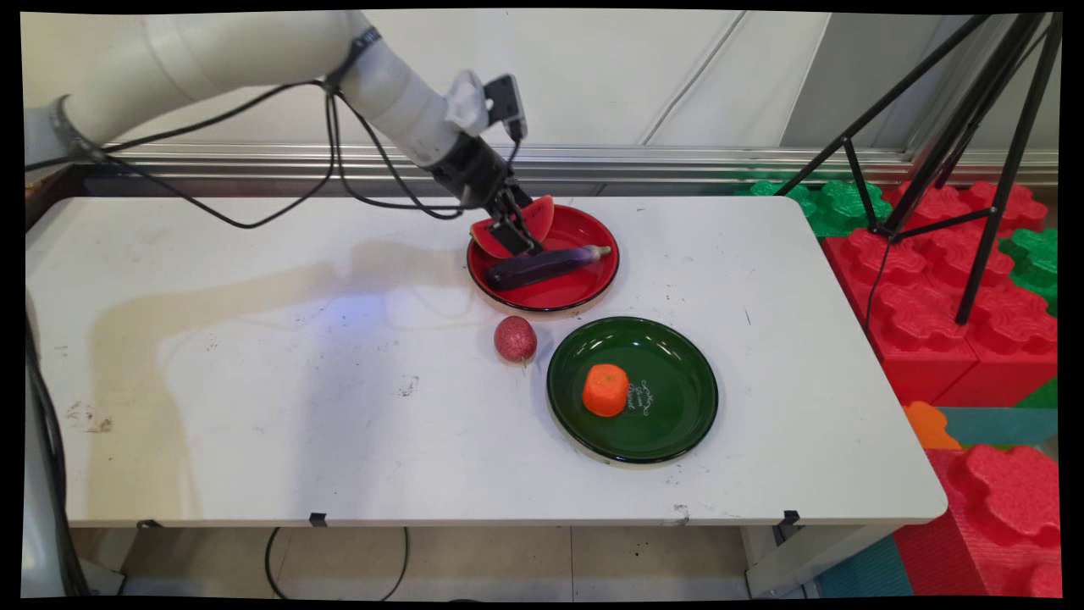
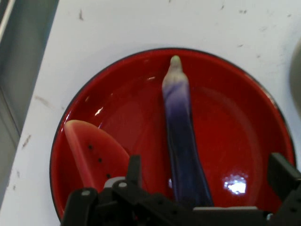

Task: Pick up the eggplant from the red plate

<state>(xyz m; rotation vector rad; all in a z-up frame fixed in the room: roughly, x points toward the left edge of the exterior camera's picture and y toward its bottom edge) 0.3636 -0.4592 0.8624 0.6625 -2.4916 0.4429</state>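
Observation:
A red plate at the table's back middle holds a purple eggplant and a watermelon slice. My gripper hangs low over the plate's left part, just above the eggplant's thick end. In the hand view the gripper is open. Its fingers stand wide apart on either side of the eggplant without touching it. The watermelon slice lies beside the left finger, on the red plate.
A green plate with an orange carrot chunk sits nearer the front. A round red fruit lies on the table to its left. A black tripod and red and green foam blocks stand off the table's right end.

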